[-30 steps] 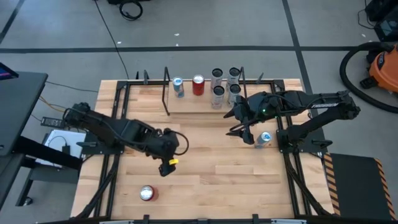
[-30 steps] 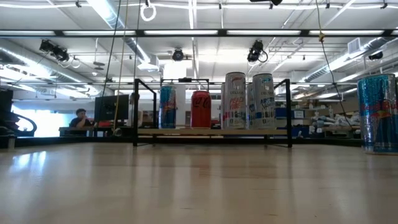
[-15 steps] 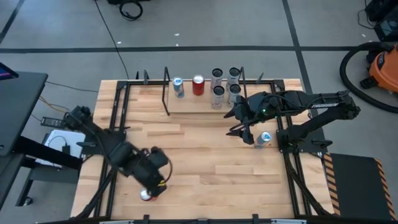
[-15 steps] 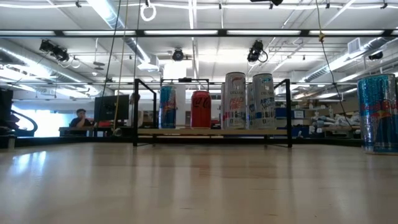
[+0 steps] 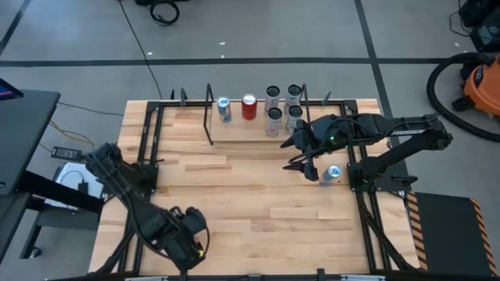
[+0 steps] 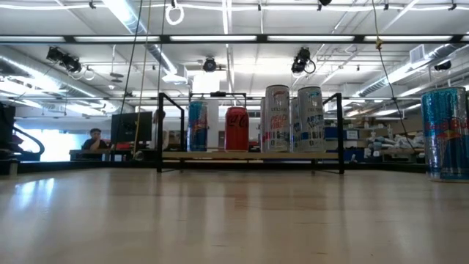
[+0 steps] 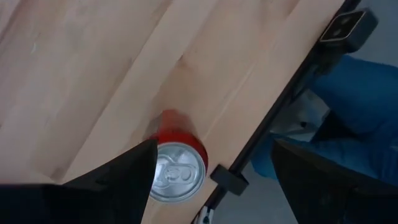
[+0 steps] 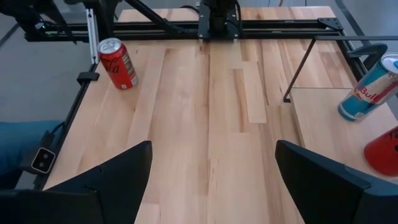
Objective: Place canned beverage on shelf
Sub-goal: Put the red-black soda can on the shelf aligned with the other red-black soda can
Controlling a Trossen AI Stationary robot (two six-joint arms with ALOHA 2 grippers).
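Desk [image 5: 258, 195] of light wood planks, seen from above. The shelf [image 5: 258, 129] is set at the desk's far edge, near the middle, and is taken here as the landmark.

On the shelf, six cans are seen standing upright: a blue can [image 5: 224, 109] at its left end, a red can [image 5: 249, 106] just beside it, and four silver cans [image 5: 283, 108] grouped toward its right end. In the low view the same row is seen between the black upright rods [image 6: 160, 132].

A further blue-and-silver can [image 5: 331, 175] is placed off the shelf, to its right front, beside the right arm's base.

The task's canned beverage, a red can with silver top [image 7: 177, 168], is found well away from the shelf, at the desk's near-left corner, upright and close to the black edge rail [image 7: 273, 118]. It is also seen from the right wrist camera [image 8: 118, 63].

The left pincer [image 5: 187, 243] is held over that near-left corner, directly above the red can, which is hidden beneath it in the overhead view. Its fingers [image 7: 112, 180] are spread partly apart; nothing is gripped, and the can is seen below between them.

The right pincer [image 5: 295, 154] is hung just off the shelf's right front corner, fingers [image 8: 106, 180] spread wide, nothing held.
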